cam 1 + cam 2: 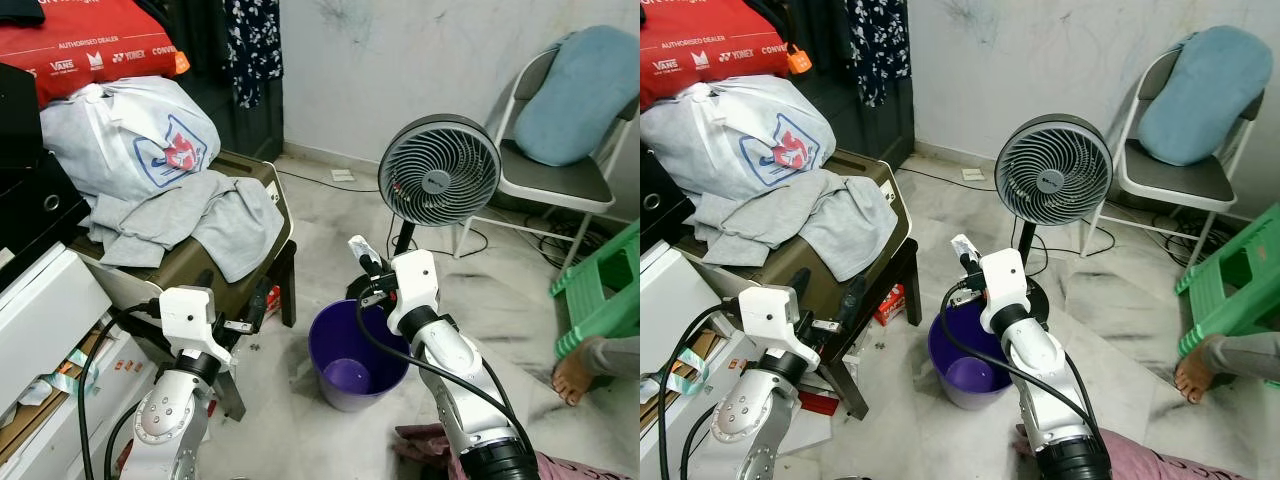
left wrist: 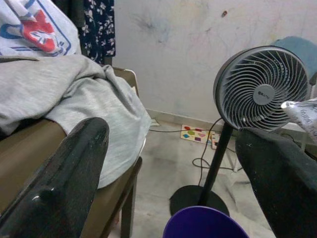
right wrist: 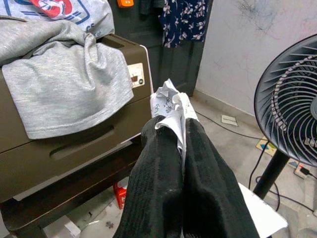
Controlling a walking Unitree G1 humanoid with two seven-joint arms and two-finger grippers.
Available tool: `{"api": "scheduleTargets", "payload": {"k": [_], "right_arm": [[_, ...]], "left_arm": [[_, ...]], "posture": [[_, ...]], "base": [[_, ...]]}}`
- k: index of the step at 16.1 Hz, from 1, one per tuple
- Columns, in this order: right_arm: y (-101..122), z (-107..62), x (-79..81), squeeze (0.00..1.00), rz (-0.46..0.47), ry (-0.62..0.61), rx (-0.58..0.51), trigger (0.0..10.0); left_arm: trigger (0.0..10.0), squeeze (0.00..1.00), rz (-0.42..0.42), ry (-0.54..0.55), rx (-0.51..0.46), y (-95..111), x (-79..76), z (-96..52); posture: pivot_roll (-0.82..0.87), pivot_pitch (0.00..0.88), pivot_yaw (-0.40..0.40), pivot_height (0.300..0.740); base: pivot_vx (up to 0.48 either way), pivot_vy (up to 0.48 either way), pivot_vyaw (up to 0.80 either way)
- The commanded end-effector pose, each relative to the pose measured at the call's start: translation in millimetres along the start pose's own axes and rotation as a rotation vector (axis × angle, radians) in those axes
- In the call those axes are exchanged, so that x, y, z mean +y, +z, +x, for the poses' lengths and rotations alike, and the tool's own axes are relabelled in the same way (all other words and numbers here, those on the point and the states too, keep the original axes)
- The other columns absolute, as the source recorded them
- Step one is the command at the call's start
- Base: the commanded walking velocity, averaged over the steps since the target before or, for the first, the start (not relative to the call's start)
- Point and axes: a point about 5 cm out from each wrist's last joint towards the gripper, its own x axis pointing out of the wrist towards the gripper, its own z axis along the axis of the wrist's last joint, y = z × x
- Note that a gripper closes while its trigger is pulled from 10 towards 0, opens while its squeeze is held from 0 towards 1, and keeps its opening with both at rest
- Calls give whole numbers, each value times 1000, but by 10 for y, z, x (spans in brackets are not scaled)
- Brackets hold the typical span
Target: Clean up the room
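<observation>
The left end effector [image 1: 243, 325] hangs with its fingers spread wide, holding nothing, beside the bench [image 1: 255, 215] draped in grey clothes [image 1: 180, 220]. The right end effector [image 3: 171, 124] pinches a crumpled paper scrap [image 3: 168, 99] above the purple bucket [image 1: 355, 355] — released off-centre, that light paper could flutter past the rim onto the dusty marble floor [image 1: 480, 290] — near the fan [image 1: 438, 168] and folding chair [image 1: 560, 180].

person [image 1: 585, 368] cut off at frame edge, paper's [image 3: 168, 106] print unreadable
</observation>
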Motion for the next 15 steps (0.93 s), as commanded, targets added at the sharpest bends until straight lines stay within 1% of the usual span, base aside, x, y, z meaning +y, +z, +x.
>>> {"api": "scheduleTargets", "payload": {"k": [1,2,3,4,5,6,8,9,10,12,13,15], "right_arm": [[35,-6,-25,0,1,-11,-11,10000],[50,28,-50,0,13,-46,-7,10000],[77,67,-84,0,20,-88,-5,10000],[83,54,-120,0,16,-118,-5,10000],[91,2,-171,0,4,-150,-9,10000],[104,-47,-215,0,-15,-176,-17,10000],[135,-140,-262,0,-15,-200,-36,10000],[137,-231,-292,0,-33,-212,-36,10000],[110,-264,-298,0,-48,-213,-26,10000],[99,-235,-306,0,-54,-217,-21,10000],[89,-230,-317,0,-58,-226,-18,10000],[60,-258,-310,0,-73,-224,-12,10000]], "left_arm": [[10000,0,8,-9,-6,20,-4,-2],[10000,0,10,-21,-24,49,-30,55],[10000,0,13,-62,-61,105,-91,108],[10000,0,29,-106,-74,124,-140,104],[10000,0,42,-137,-76,125,-168,92],[10000,0,49,-140,-73,121,-169,90],[10000,0,47,-113,-64,115,-129,94],[10000,0,43,-99,-63,113,-98,108],[10000,0,43,-98,-67,109,-107,142],[10000,0,70,-88,-84,124,-108,187],[10000,0,74,-74,-91,136,-78,208],[10000,0,44,-110,-100,159,-63,188]], "posture": [[71,54,-51,740],[56,54,-49,740],[57,58,-52,740],[57,58,-52,740],[57,58,-52,740],[57,58,-52,740],[42,61,-42,740],[28,63,-37,740],[18,60,-35,740],[19,57,-35,740],[23,53,-33,740],[24,53,-34,740]], "base": [[0,0,0],[0,0,-775],[0,0,-769],[0,0,-769],[0,0,-775],[0,0,-719],[0,0,0],[0,0,0],[0,0,0],[0,0,0],[0,0,0],[0,0,0]]}}
